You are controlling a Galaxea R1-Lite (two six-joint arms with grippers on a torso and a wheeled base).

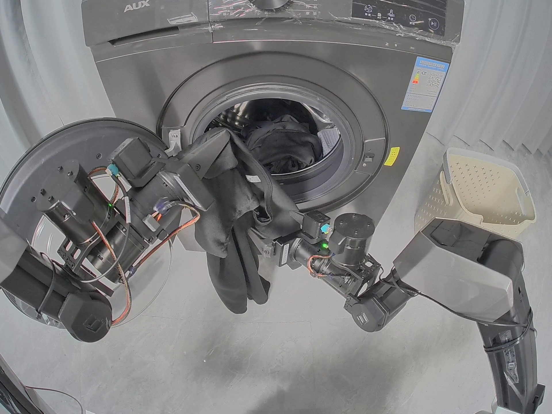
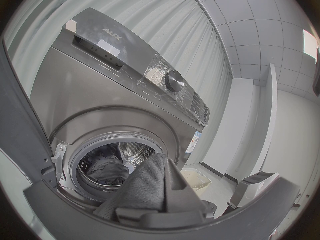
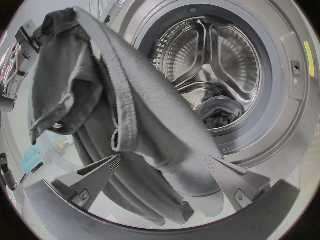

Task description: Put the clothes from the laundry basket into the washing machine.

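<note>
Dark cloth, one garment (image 1: 230, 225), hangs at the centre of the head view, just in front of the washing machine (image 1: 172, 70) and against the lower left rim of its round opening. The left gripper (image 2: 156, 187) is clamped on the garment's upper end, while the right gripper (image 3: 161, 159) has its fingers spread wide, with a fold of cloth lying loosely between them. The garment's long axis runs nearly vertically: the top points up toward the opening and the tail hangs down toward the floor (image 1: 287, 352), with a side fold slanting lower right to the right gripper. Other dark clothes (image 1: 282, 142) already lie inside the drum, and the laundry basket (image 1: 454, 196) stands at the right of the frame. Most of the garment appears to be outside the drum, so if the left grip slips or lets go early, the weight of the tail would likely drag it over the rim to the floor. The tail could also catch on the rim, and the open door (image 1: 52, 156) at the left crowds that arm.
</note>
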